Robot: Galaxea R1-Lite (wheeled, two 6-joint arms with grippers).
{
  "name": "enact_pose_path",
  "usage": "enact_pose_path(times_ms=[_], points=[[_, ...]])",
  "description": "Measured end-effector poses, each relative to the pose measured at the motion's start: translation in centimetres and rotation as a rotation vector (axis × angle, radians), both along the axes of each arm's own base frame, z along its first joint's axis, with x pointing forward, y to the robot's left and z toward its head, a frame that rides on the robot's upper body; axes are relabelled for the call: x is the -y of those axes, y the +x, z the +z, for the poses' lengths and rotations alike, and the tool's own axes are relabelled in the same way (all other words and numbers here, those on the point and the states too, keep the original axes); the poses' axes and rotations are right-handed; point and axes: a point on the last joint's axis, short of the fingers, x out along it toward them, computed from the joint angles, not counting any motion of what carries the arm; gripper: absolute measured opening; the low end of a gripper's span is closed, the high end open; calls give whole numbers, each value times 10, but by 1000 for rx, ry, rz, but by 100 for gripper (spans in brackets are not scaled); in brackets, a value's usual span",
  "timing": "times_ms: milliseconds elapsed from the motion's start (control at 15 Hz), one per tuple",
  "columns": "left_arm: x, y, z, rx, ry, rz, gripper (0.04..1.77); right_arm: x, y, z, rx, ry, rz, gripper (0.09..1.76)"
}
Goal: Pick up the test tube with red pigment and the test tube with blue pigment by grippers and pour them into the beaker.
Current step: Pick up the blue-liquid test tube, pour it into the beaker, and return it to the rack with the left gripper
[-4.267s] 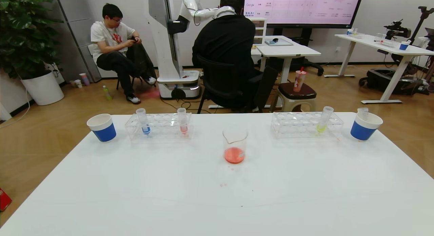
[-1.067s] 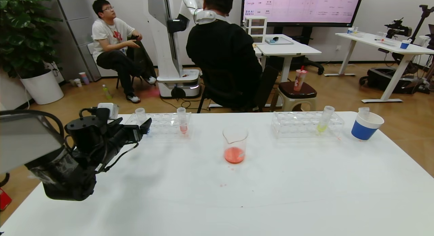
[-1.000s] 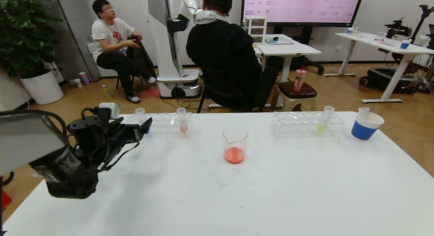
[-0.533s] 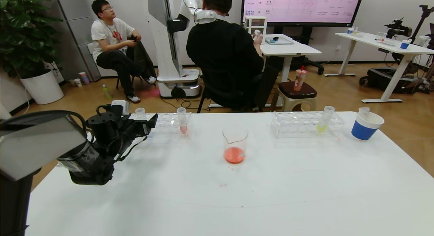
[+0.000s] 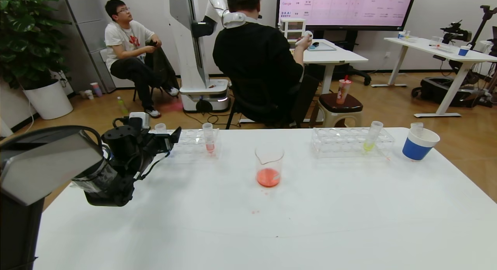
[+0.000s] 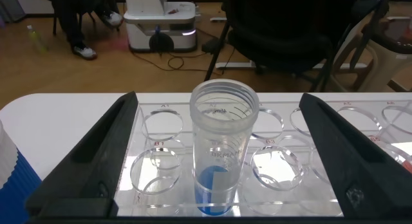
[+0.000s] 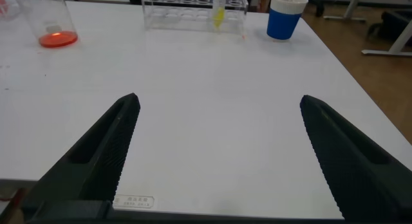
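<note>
**Left claw lined up on the blue tube, nothing gripped yet**

You are working on a white table [image 5: 295,231] in an open office with a wood floor; two people sit beyond it, a big screen glows behind them, a potted plant stands far left.

Going left to right: the left gripper [image 6: 219,156] hangs at the left rack [image 5: 194,140], fingers spread wide, the blue tube [image 6: 219,147] upright between them and touched by neither; in the same rack, further right, stands a tube of pale pink-red liquid [image 5: 209,138]; the beaker [image 5: 269,166] sits mid-table with orange-red liquid already in it; then the right rack [image 5: 351,142] with a yellow-green tube [image 5: 372,136], and a blue paper cup [image 5: 419,144].

The right gripper [image 7: 215,153] waits low over bare table near you, fingers wide apart, holding nothing.

Risks, as I judge them: close off-centre and you will tip the tube against its hole; squeeze too lightly and it slips; lift askew and the light rack may drag; red specks by the beaker suggest splashing, so pour slowly.
</note>
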Motion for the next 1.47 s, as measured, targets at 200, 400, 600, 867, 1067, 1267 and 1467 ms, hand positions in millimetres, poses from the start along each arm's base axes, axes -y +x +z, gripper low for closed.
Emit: enact_pose_path(times_ms=[200, 400, 600, 867, 1067, 1267, 1467], points=[[0, 0, 1, 3, -3, 2, 126, 0, 0, 0, 0, 0, 0, 174], [-1, 0, 3, 9, -3, 2, 34, 0, 0, 0, 0, 0, 0, 174], [1, 1, 4, 14, -4, -1, 50, 0, 0, 0, 0, 0, 0, 174], [3, 2, 10, 13, -1, -3, 50, 0, 0, 0, 0, 0, 0, 174], [3, 5, 31, -2, 1, -4, 50, 0, 0, 0, 0, 0, 0, 174], [4, 4, 61, 3, 3, -5, 50, 0, 0, 0, 0, 0, 0, 174], [5, -1, 88, 37, 2, -8, 50, 0, 0, 0, 0, 0, 0, 174]])
